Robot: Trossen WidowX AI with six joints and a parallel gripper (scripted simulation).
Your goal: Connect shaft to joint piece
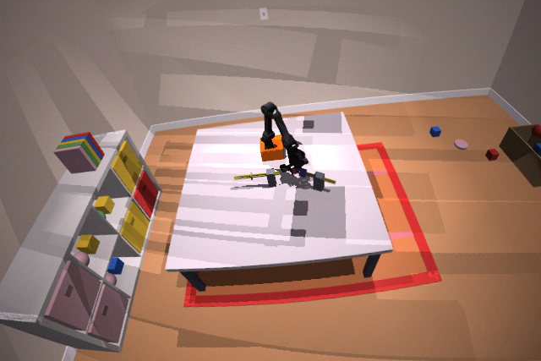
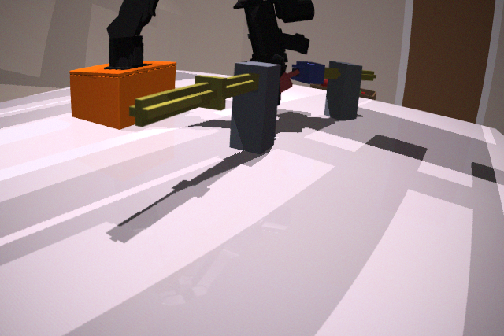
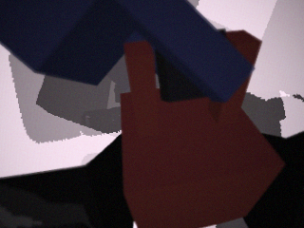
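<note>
The red joint piece (image 1: 293, 171) (image 2: 286, 83) (image 3: 190, 138) hangs on the blue fork (image 1: 302, 172) (image 2: 309, 72) (image 3: 71, 35) and tilts down from it toward the second shaft's side. My gripper (image 3: 164, 130) is shut on the red piece, with one black finger on each side of it. The fork is on the end of the first yellow shaft (image 1: 330, 180) (image 2: 331, 73), in its grey block (image 1: 319, 182) (image 2: 344, 90). The second yellow shaft (image 1: 244, 177) (image 2: 172, 98), with a square collar, passes through the other grey block (image 1: 271, 178) (image 2: 253, 108). The red piece's opening is hidden.
The arm's orange base (image 1: 271, 151) (image 2: 98, 96) stands behind the second shaft's block on the white table (image 1: 226, 234) (image 2: 244, 283). A shelf (image 1: 57, 199) stands left of the table. Small blocks and a brown box (image 1: 521, 155) lie on the floor at right.
</note>
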